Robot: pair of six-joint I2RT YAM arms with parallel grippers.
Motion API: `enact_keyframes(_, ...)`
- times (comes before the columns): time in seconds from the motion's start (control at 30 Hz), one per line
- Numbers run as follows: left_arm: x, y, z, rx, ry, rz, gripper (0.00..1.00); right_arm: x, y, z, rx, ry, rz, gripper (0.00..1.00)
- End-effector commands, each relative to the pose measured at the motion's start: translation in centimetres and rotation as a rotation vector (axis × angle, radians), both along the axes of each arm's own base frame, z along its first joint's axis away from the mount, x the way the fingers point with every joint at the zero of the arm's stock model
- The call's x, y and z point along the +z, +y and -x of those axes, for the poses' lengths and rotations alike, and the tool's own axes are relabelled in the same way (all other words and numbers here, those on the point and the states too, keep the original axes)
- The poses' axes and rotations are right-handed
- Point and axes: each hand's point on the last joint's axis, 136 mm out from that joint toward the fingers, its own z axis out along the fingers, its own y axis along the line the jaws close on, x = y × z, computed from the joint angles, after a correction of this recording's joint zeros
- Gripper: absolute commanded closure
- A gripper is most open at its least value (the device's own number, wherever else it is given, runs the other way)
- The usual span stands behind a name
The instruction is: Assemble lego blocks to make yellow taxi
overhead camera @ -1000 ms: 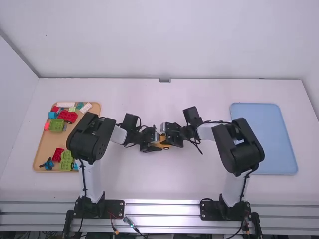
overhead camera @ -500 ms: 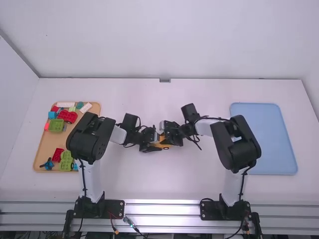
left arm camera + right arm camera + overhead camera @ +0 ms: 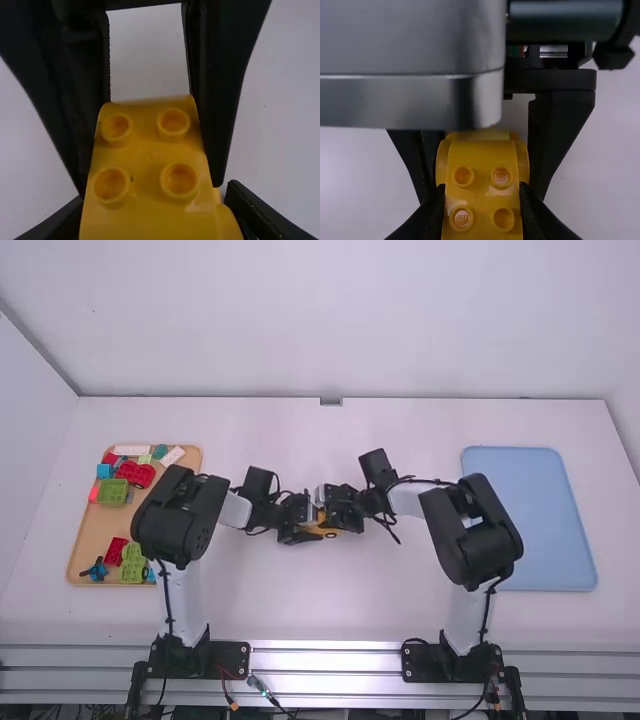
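Near the middle of the table in the high view, my left gripper (image 3: 298,528) and my right gripper (image 3: 343,506) meet at the yellow block assembly (image 3: 325,530), which has a dark wheel low on its side. In the left wrist view my left gripper (image 3: 155,197) is shut on the studded yellow assembly (image 3: 150,155), and the other gripper's fingers flank its far part. My right gripper (image 3: 481,189) in the right wrist view is shut on the near yellow block (image 3: 482,195); the left gripper's fingers press the rounded yellow part behind.
A wooden tray (image 3: 88,530) at the left carries green bricks (image 3: 113,492), red bricks (image 3: 137,474), and a small blue piece (image 3: 96,570). At the right lies a flat blue tray (image 3: 545,510). The left arm's forearm overhangs the wooden tray's right edge.
The right arm and its gripper have shifted a little to the left. The left gripper and the yellow assembly have moved slightly left as well, with both grippers still on it.
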Motion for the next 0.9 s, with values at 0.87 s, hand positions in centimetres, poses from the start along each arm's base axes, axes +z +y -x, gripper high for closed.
enact_keyframes(0.87, -0.4, -1.0, 1.1, -0.05, 0.006, 0.011, 0.61, -2.7, -1.2, 0.3, -0.075, 0.084, 0.02, 0.79)
